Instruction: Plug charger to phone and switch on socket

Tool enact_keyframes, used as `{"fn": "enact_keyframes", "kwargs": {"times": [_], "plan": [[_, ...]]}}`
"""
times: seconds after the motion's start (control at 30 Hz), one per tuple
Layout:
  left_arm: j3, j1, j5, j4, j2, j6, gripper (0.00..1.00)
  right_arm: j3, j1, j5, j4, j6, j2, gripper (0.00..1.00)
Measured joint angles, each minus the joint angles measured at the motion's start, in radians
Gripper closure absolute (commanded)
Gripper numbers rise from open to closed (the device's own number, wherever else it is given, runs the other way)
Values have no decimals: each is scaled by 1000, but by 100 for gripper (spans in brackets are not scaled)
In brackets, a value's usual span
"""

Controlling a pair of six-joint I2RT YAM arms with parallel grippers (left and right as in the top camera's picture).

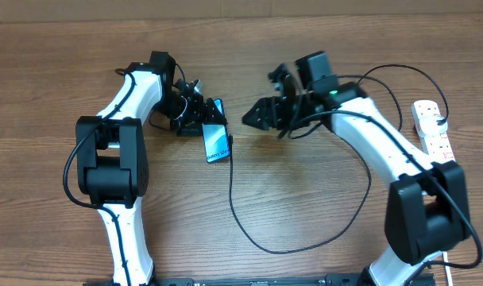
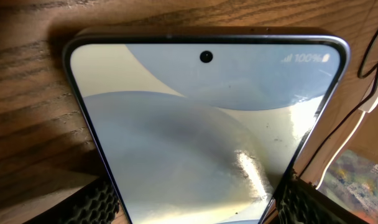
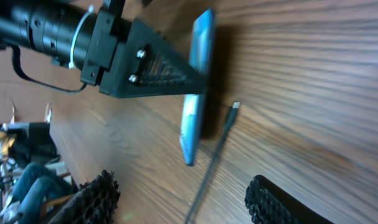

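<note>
Both left fingers [image 2: 101, 204] clasp the phone [image 1: 216, 141] by its long edges, holding it tilted over the wooden surface [image 1: 305, 199]. Its charger [image 1: 229, 179] lies loose, connector tip [image 3: 234, 107] just beside the phone, the cable trailing back between the right fingers [image 3: 92, 198], which stand spread, grasping nothing.

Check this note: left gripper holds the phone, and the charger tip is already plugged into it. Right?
Not plugged. The left gripper holds the phone, but the charger tip lies on the table beside it, unconnected, as the right wrist view shows.
</note>
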Motion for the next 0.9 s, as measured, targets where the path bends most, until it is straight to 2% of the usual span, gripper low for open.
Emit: {"fn": "enact_keyframes", "kwargs": {"times": [0.2,0.6,0.9], "plan": [[0,0,0,0,0,0,28,-8,69,11,55,43,57,36],[0,0,0,0,0,0,27,-8,74,-27,143,80,217,38],[0,0,0,0,0,0,27,-10,143,8,219,116,250,40]]}}
